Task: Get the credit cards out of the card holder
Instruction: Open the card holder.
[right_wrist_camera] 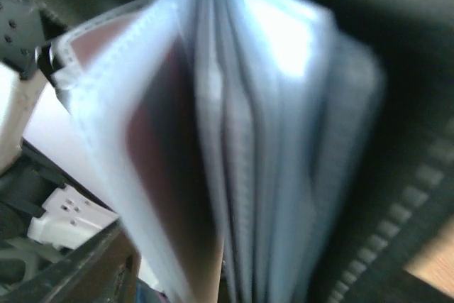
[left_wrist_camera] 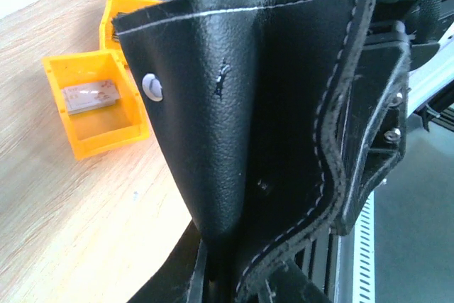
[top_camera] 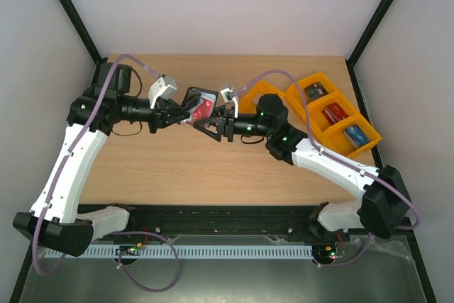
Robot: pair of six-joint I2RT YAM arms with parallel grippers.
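The black card holder [top_camera: 194, 97] hangs in the air over the middle of the table, between my two grippers. My left gripper [top_camera: 182, 116] is shut on its lower fold; in the left wrist view the black leather [left_wrist_camera: 248, 104] fills the frame and runs down between the jaws. A red credit card [top_camera: 204, 108] shows in the opened side. My right gripper [top_camera: 208, 124] stands open at that side. In the blurred right wrist view, the pale clear pockets [right_wrist_camera: 277, 140] fan out right in front of the jaws. One of them holds a reddish card [right_wrist_camera: 167, 168].
A row of orange trays [top_camera: 295, 109] stands at the back right. Cards lie in them: one dark [top_camera: 316, 91], one red [top_camera: 333, 113], one blue [top_camera: 355, 134]. The left wrist view shows a tray [left_wrist_camera: 106, 136] with a pale card [left_wrist_camera: 89, 96]. Black frame posts rise at the table's back corners.
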